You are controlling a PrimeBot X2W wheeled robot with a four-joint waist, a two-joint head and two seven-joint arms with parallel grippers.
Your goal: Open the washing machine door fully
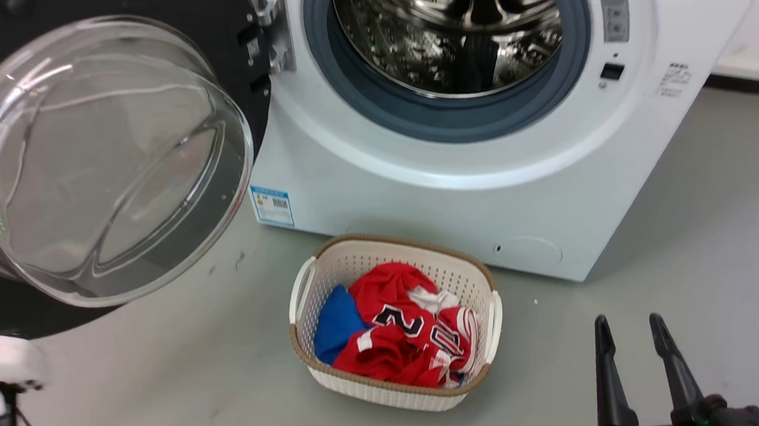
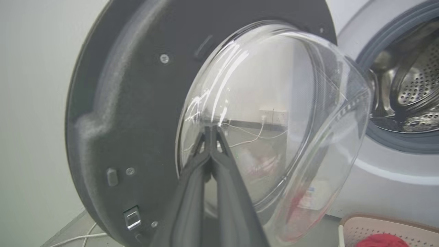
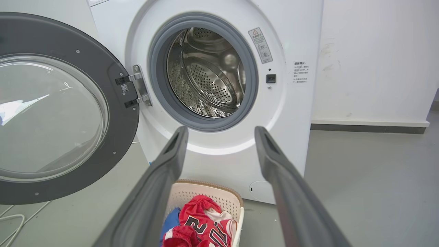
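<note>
Washing machine door (image 1: 103,153): swung wide open, hanging on its hinge (image 1: 276,25) at the left side of the washing machine (image 1: 433,203).
Left claw (image 2: 211,130): fingers pressed together, tips at the glass bowl (image 2: 281,103) of the door; if they touch it, I cannot tell.
Right claw (image 1: 628,318): fingers spread, holding nothing, in front of the washing machine, toward its right.
Basket (image 1: 404,245): on the floor (image 1: 686,228) just in front of the washing machine, with red and blue clothes (image 1: 404,335) inside.

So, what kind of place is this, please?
Probably a laundry corner: a white front-loading washing machine with its round black glass-centred door swung open, and a white plastic basket of red and blue clothes on a grey floor.
</note>
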